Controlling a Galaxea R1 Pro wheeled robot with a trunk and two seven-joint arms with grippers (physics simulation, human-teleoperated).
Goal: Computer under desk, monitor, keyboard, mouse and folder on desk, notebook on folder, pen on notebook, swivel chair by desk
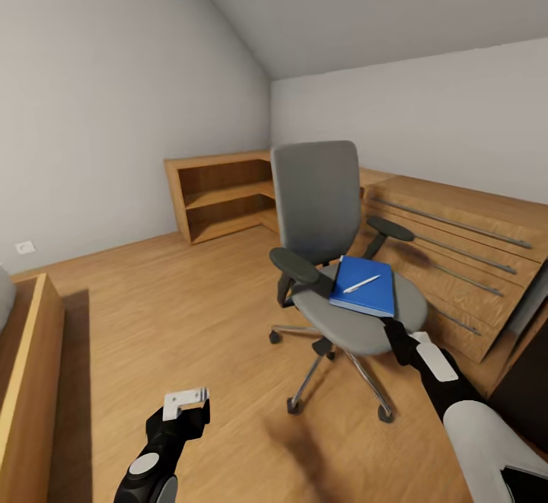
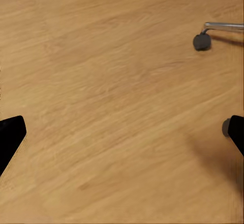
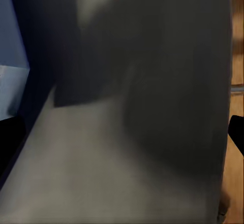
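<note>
Right pincer (image 1: 390,329) reaches onto swivel chair (image 1: 335,259) seat.

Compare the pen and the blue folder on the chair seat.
The pen is a thin white stick; the folder is a broad, flat, bright blue rectangle. The pen is shorter than the folder and lies on top, diagonally. The folder rests directly on the swivel chair. Both lie flat.

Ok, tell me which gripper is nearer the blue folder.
Right. The right gripper is at the seat edge just below the folder; the left gripper hangs over the floor, well away.

Blue folder (image 1: 365,285) on swivel chair (image 1: 335,259), pen (image 1: 361,284) atop
</note>
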